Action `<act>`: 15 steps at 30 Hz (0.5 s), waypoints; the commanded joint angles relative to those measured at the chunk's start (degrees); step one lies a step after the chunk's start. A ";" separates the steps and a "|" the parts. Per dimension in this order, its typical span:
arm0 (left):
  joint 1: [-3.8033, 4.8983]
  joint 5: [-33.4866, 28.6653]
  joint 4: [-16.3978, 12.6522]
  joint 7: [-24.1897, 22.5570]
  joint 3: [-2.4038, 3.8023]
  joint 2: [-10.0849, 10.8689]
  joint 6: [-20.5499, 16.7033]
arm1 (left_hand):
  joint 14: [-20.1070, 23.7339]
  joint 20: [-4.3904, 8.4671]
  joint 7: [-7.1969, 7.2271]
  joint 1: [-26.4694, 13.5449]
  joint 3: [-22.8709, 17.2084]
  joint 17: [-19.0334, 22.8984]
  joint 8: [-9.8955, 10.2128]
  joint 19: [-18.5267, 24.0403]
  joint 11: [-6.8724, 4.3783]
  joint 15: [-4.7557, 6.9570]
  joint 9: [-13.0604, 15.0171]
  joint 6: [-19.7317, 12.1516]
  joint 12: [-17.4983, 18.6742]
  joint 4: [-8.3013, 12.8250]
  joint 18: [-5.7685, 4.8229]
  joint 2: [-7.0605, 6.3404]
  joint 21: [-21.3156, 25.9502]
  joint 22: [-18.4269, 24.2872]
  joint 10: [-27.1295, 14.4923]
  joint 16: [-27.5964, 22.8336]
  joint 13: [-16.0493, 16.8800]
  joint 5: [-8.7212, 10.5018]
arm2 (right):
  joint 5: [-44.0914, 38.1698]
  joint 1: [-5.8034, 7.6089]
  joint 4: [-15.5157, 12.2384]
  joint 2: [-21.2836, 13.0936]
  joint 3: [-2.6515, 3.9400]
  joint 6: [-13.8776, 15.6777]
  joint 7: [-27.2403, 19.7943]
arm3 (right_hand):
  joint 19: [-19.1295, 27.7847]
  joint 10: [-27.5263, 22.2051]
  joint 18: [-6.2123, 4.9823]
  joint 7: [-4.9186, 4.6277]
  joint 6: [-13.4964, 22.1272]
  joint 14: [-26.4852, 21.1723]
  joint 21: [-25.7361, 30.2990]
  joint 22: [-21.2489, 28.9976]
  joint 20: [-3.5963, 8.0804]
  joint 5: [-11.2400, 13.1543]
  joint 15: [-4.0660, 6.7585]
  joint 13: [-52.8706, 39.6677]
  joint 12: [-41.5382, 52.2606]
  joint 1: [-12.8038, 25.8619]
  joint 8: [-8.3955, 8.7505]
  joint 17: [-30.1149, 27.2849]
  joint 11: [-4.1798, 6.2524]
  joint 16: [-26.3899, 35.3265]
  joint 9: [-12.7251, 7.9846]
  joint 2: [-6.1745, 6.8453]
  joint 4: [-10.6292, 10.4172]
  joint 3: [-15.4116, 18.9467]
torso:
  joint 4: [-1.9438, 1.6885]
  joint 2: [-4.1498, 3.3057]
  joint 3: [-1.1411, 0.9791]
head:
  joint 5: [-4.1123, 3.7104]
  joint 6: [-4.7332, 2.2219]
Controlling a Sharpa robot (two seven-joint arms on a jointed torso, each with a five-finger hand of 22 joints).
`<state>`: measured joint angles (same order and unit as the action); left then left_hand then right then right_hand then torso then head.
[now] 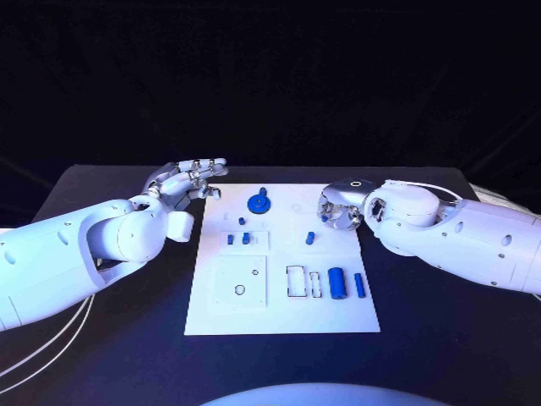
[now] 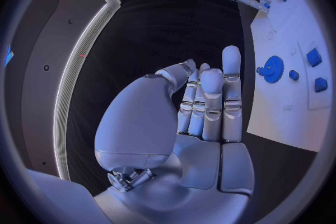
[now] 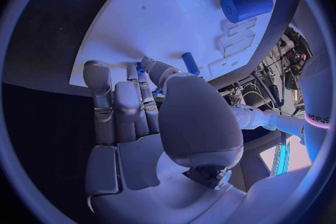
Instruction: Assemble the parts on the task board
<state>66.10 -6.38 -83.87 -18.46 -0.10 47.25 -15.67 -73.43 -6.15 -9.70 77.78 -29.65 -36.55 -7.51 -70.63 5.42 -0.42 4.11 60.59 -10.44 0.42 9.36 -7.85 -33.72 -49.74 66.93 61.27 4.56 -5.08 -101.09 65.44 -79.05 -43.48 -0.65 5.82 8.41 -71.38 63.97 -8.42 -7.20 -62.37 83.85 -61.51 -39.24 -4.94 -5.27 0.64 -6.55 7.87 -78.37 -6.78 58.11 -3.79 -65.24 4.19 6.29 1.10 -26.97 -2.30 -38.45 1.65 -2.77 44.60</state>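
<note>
The black counter (image 1: pixel 88 355) carries the white board (image 1: pixel 344 315) at its middle, lying flat between the two arms. The left robot hand (image 1: pixel 188 179) hovers just off the board's far left corner, over the counter; its fingers are partly curled and close together, thumb bent a little inward, and it holds nothing. The right robot hand (image 1: pixel 339 206) hangs over the board's far right part with its fingers curled toward the surface; a small blue piece shows among the fingertips (image 3: pixel 148 67) in the right wrist view, but whether it is pinched or merely behind them I cannot tell. On the board, the blue gear (image 1: pixel 259 202) sits at the far middle. The blue cylinder (image 1: pixel 338 282) lies near the right edge, beside the clear slots (image 1: pixel 296 282), with a slim blue pin (image 1: pixel 359 285) just to its right. Two small blue blocks (image 1: pixel 237 239) lie left of centre, and a short blue peg (image 1: pixel 309 238) lies near the right robot hand.
</note>
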 commanded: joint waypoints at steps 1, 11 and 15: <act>-0.02 -0.58 -0.14 -0.70 0.03 -0.03 1.13 | 0.53 0.07 -0.01 -0.12 0.37 0.16 -0.20 0.35 -0.09 0.03 -0.09 -0.11 -0.35 0.00 1.11 0.28 0.36 0.08 -0.38 -0.33 0.08 -0.29 | 0.06 -0.39 0.59 0.39 -0.05 -1.00 -1.11 | -1.14 1.20 0.03 0.07 -1.00 1.53 -1.41 -1.91 -0.01 0.56 0.28 0.30 0.00 0.05 0.05 1.51 0.05 -1.32 0.19 -0.87 0.17 -0.62 | 0.01 -0.01 -0.01 | 0.09 0.22; -0.03 -0.58 -0.18 -0.34 0.03 -0.05 1.18 | 0.67 0.06 -0.08 -0.06 0.53 0.40 -0.19 0.38 -0.02 -0.01 -0.12 -0.31 -0.44 0.13 1.10 0.29 0.51 0.19 -0.60 -0.45 0.07 -0.29 | -1.26 -1.03 1.82 1.21 -0.05 -1.45 -0.18 | -3.22 4.14 0.72 0.46 -3.33 2.19 -4.65 -6.46 0.26 2.02 0.73 1.12 -0.01 -1.08 -0.50 3.53 0.61 -3.28 0.75 -2.44 1.89 -2.39 | 0.04 0.02 0.02 | -0.11 0.54; -0.03 -0.58 -0.19 -0.22 0.03 -0.08 1.22 | 0.72 0.05 -0.10 -0.05 0.57 0.49 -0.20 0.39 -0.01 -0.02 -0.13 -0.35 -0.47 0.16 1.10 0.29 0.54 0.21 -0.65 -0.50 0.06 -0.29 | -1.91 -1.30 1.91 1.45 -0.05 -0.30 0.15 | -3.30 4.54 0.75 0.50 -3.63 2.17 -4.86 -6.68 0.30 2.15 0.79 1.26 -0.11 -0.99 -0.54 3.37 0.66 -3.22 0.84 -2.55 2.09 -2.50 | 0.04 0.04 0.04 | -0.24 0.69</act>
<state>66.08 -6.67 -83.88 -18.36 -0.10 47.25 -15.58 -72.88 -6.15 -9.70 77.78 -29.49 -36.09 -7.51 -70.63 5.31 -0.55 4.06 60.58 -10.65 0.58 9.35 -7.85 -33.49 -49.61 66.64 61.00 4.55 -5.08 -101.61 64.94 -77.40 -42.23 -0.21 6.60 8.07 -74.21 68.20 -8.42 -6.72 -65.75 83.93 -66.17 -45.90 -4.51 -3.40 1.15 -5.31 7.89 -79.20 -7.09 61.54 -3.16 -68.51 5.07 4.51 3.09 -29.42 -2.25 -38.44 1.67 -2.92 45.19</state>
